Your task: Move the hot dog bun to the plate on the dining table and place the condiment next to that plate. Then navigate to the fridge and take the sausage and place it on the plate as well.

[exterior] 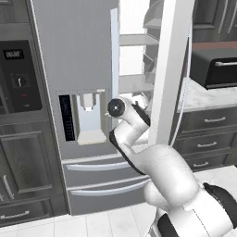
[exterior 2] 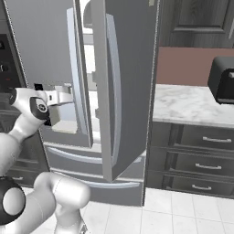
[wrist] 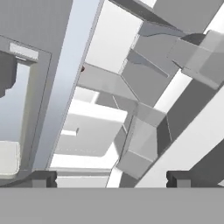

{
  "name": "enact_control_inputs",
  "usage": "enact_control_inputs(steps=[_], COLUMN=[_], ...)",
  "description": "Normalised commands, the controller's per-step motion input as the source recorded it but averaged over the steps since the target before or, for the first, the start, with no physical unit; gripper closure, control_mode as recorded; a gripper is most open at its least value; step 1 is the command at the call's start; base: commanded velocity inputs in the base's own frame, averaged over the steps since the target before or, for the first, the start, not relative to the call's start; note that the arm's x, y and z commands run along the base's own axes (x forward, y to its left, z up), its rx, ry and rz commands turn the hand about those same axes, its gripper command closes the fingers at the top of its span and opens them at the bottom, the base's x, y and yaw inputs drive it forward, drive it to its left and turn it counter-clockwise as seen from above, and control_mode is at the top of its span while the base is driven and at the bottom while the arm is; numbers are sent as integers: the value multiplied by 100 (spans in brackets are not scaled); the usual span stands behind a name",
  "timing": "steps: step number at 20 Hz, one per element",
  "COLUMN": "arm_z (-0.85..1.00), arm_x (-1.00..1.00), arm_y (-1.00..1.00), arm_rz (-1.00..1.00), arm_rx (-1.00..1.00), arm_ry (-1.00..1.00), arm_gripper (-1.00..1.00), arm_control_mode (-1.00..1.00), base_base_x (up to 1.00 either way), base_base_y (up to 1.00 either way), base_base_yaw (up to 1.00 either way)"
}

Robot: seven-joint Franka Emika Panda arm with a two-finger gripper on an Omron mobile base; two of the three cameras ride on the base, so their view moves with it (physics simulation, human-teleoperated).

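One door of the fridge (exterior 2: 45, 45) stands open, the right door (exterior 2: 123, 91), and the gripper (wrist: 111, 177) hangs in front of the gap with its two fingertips (wrist: 43, 177) spread wide and nothing between them. In the hand view the white shelves (wrist: 94, 135) and the door bins (wrist: 144, 140) are seen at a tilt. A very small dark red spot (wrist: 82, 68) shows at the edge of the left door (wrist: 65, 87), on a shelf; it may be the end of the sausage, but it is too small to be sure. In the right base view the hand (exterior 2: 59, 97) is near the left door's handle (exterior 2: 77, 68), just outside the opening.

My judgement is that the sausage will be light, a little soft and with a smooth, slippery skin, so it can roll or slide out of the pads. It seems best to take it at the middle of its length, with the fingers across the narrow side, and to close gently. The arm must first reach deeper and avoid the door edges
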Motion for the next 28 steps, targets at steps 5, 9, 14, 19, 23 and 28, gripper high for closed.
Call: enact_control_inputs(steps=[5, 9, 14, 19, 23, 28], arm_z=[-10, -3, -1, 0, 0, 0], arm_x=[66, 22, 4, 0, 0, -6], arm_y=[-19, -33, -31, -29, -43, -46], arm_rz=[-15, -14, -14, -14, -16, -17], arm_rx=[-2, 0, 0, 0, -2, -4], arm_ry=[5, 4, 4, 1, 0, 0], arm_gripper=[-100, -100, -100, -100, -100, -100], arm_control_mode=[-100, -100, -100, -100, -100, -100], base_base_x=[0, 0, 0, 0, 0, 0], base_base_y=[0, 0, 0, 0, 0, 0], base_base_yaw=[0, 0, 0, 0, 0, 0])
